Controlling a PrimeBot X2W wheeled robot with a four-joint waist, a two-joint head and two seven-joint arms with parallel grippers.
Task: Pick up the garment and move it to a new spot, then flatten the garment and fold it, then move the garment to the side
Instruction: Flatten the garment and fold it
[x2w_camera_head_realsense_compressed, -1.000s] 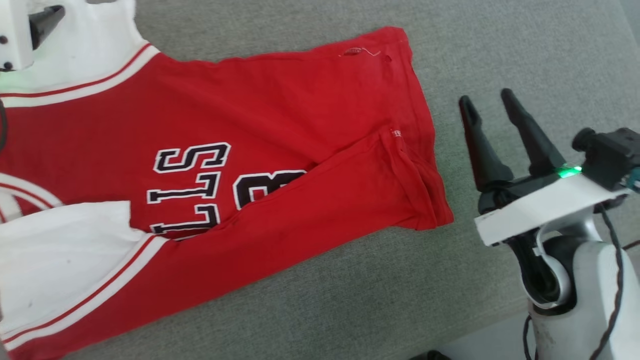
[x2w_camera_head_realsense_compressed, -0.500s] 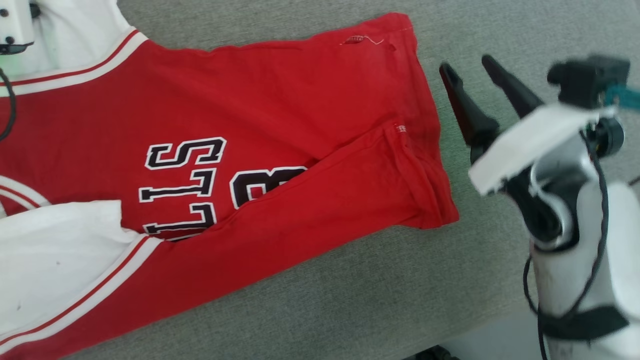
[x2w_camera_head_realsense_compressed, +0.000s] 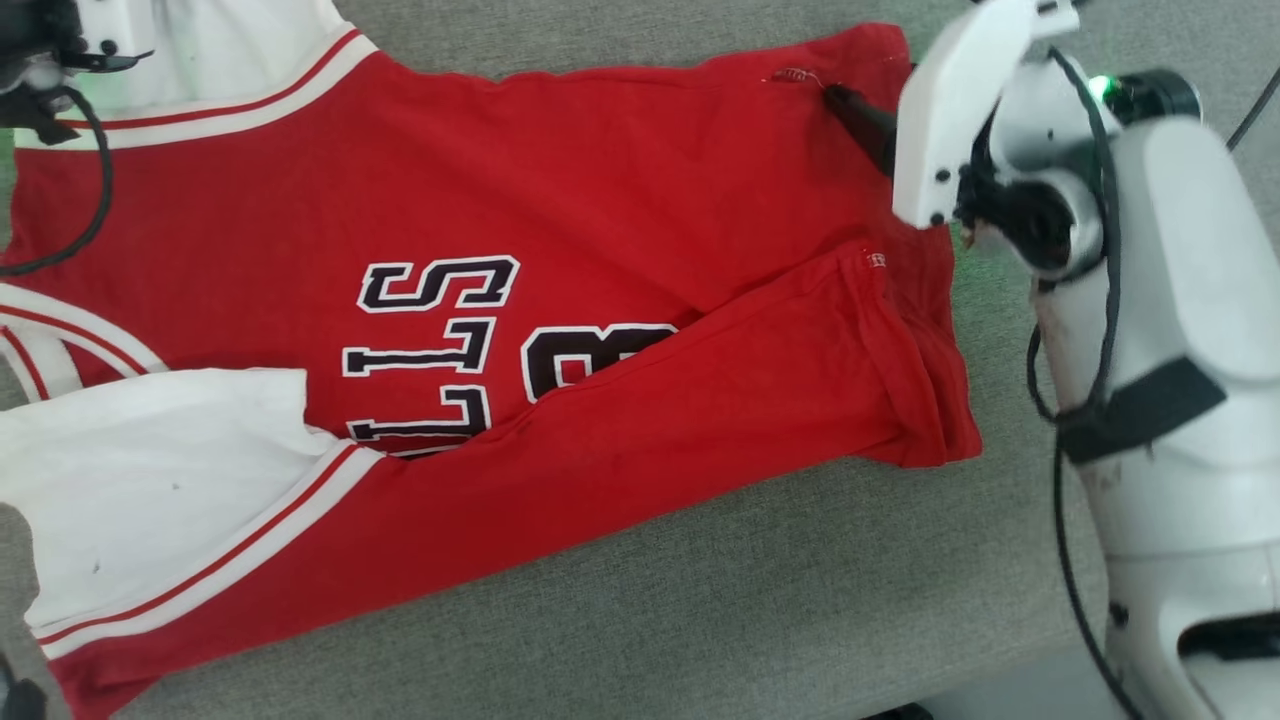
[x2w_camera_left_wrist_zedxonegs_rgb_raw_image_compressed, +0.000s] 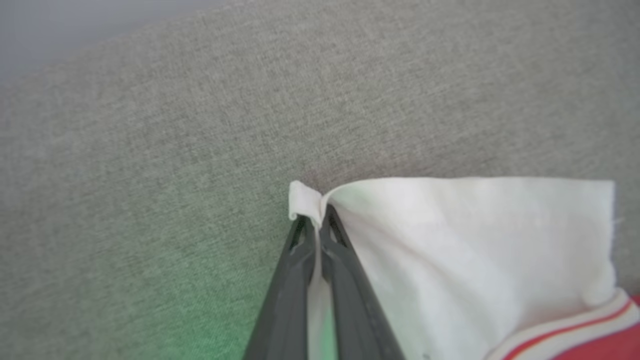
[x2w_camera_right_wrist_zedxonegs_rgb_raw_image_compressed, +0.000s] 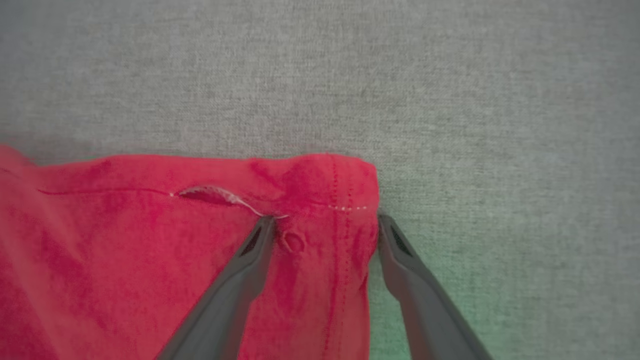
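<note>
Upon garment (x2w_camera_head_realsense_compressed: 600, 180), left hand (x2w_camera_left_wrist_zedxonegs_rgb_raw_image_compressed: 317, 222) pinches; right hand (x2w_camera_right_wrist_zedxonegs_rgb_raw_image_compressed: 326, 220) wide.

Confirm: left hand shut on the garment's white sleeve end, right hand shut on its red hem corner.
Wrong on the right hand: it is open, fingers spread either side of the red hem corner of the garment, as the right wrist view shows. The left hand is shut on the white sleeve end.

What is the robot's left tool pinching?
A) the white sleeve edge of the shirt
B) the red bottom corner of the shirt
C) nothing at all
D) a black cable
A: in the left wrist view the left tool is closed on a small fold at the white sleeve edge of the garment.
</note>
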